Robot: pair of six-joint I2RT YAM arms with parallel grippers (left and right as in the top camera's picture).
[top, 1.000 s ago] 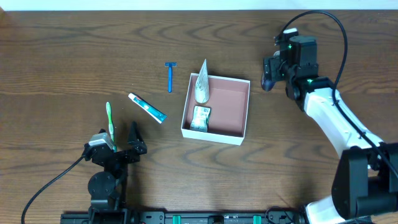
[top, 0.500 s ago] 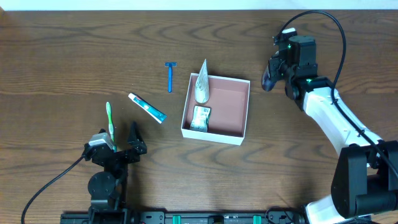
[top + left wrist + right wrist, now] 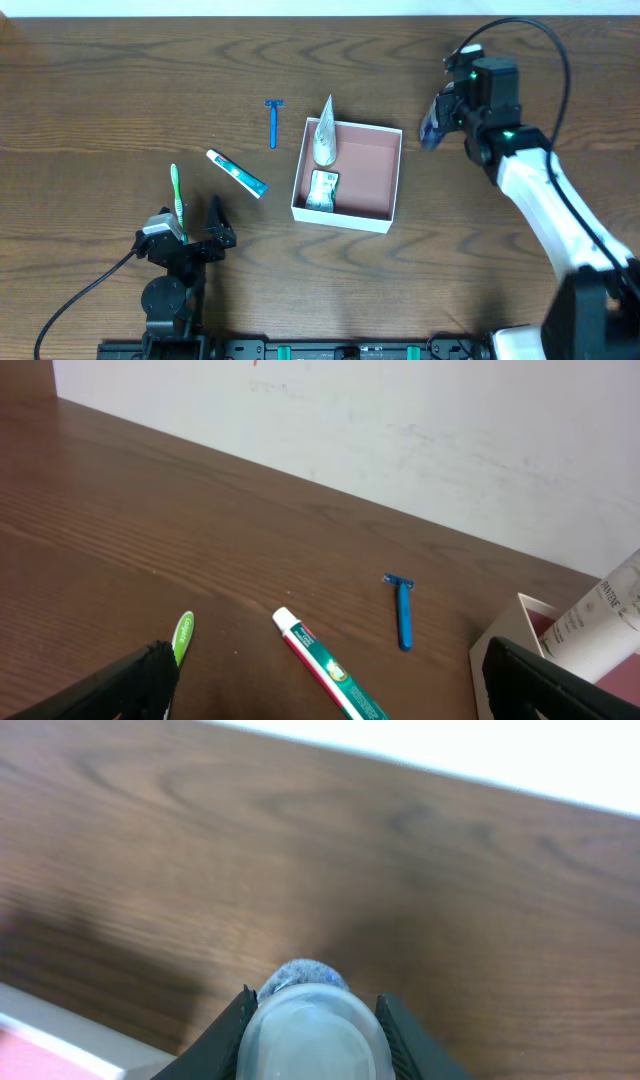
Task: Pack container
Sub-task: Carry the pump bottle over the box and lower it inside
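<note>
Left of right tool point(image 3: 432, 124), well apart: container point(image 3: 372, 170); that tool clamped on bluish bottle point(image 3: 312, 1030); left tool point(image 3: 192, 228) spread wide.

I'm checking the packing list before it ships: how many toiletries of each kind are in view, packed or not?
blue razor: 1
toothpaste tube: 1
green toothbrush: 1
white tube, in the container: 1
small packet, in the container: 1
bluish rounded item, in the right gripper: 1
Total: 6
</note>
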